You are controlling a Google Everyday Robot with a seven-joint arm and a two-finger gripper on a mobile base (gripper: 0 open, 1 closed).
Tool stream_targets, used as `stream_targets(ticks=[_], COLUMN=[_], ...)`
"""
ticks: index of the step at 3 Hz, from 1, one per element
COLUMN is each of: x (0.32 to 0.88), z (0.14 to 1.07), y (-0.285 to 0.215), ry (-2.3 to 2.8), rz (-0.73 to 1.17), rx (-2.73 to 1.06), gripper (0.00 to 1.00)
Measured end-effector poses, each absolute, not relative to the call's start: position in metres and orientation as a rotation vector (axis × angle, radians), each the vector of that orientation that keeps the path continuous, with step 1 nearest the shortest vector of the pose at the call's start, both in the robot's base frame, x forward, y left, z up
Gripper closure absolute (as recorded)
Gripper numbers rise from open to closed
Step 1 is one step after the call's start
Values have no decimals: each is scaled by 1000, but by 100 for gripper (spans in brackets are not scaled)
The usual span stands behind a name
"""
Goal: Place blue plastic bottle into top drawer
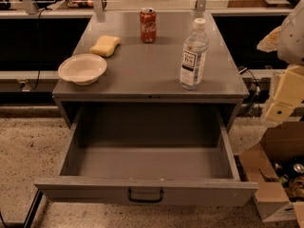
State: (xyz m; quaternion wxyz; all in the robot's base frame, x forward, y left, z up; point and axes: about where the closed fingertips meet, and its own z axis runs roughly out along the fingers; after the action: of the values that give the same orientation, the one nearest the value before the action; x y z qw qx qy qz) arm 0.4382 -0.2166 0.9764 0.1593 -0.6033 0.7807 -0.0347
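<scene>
Our gripper (284, 99) hangs at the far right edge of the view, off to the side of the cabinet and higher than its top, holding nothing that we can see. Whether it is released or clenched we cannot tell. It is well apart from the bottle (194, 56), which stands upright near the front right corner of the cabinet top (152, 68), cap on, with nothing touching it. Further out on that top are a red can (147, 25) at the back, a yellow sponge (105, 45) to the left and a pale bowl (82, 69) near the front left. Below, the drawer (147, 163) is pulled out wide and shows a bare floor. We judge the task to be at its start: the reach for the bottle is the step in hand. The next move calls for bringing the gripper down and across to the bottle's body at about label height. It should close firmly without tipping the bottle, lift it over the front edge, then lower it into the drawer.
</scene>
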Motion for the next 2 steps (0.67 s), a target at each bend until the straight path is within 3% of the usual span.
stream_targets(ticks=[2], x=[461], z=[982], y=[-220], ry=[2175], rz=[-104], rx=[-1659], gripper=[0])
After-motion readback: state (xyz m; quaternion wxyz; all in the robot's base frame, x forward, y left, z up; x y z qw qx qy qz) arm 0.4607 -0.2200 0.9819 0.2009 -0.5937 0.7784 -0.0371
